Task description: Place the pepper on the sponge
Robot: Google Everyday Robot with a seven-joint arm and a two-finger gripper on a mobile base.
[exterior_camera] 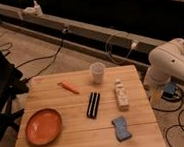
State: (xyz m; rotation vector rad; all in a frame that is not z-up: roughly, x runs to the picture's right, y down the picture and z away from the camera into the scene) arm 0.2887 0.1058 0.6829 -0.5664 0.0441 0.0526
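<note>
Camera view: the pepper (68, 88) lies on the desk (84, 142), well up-left of the sponge (121, 128), beyond the black block (93, 104). The gripper (158, 93) hangs right of the sponge, off the desk's edge. Whether its jaws are spread or pressed together I cannot tell. The slim pepper could roll off the sponge if released off-centre.

Light wooden table (84, 142), planked top. On it:

- **Front-left:** round orange plate (43, 126).
- **Back-left:** pepper (68, 88), lying diagonal.
- **Back ctr:** clear cup (98, 72), upright.
- **Mid:** black ridged block (93, 105), w/ small white bottle (121, 94) to its rt.
- **Front-rt:** blue sponge (122, 128), well apart from pepper.

No items touch. Gripper (156, 96) sits off the table's rt edge, touching nothing on it.
</note>
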